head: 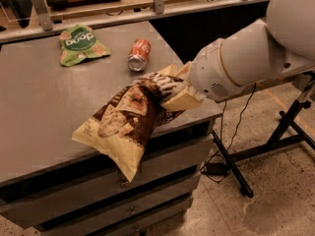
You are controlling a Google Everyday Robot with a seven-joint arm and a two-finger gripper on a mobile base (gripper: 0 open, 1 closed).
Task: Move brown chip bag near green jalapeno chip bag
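At the front right corner of the gray table (pixel 39 107), the gripper (pixel 172 90) is squeezed shut on the top end of the brown chip bag (pixel 125 127). One cream finger sits above the crumpled bag end and one sits below it. The big white arm (pixel 246 58) comes in from the right side.

The brown chip bag is tilted. Its pinched end is up by the gripper, and its cream-yellow bottom end points down and to the left. That low corner hangs out past the front edge of the table, in front of the top drawer (pixel 162 166). I cannot tell if the bag touches the table top.

The green jalapeno chip bag (pixel 78 43) lies flat at the back of the table, toward the left. It is well apart from the brown chip bag. A red soda can (pixel 139 54) lies on its side between the two bags, closer to the gripper.

A metal rail (pixel 98 21) runs behind the table. On the floor to the right there is a black stand leg (pixel 236 173) and a black cable (pixel 241 117).
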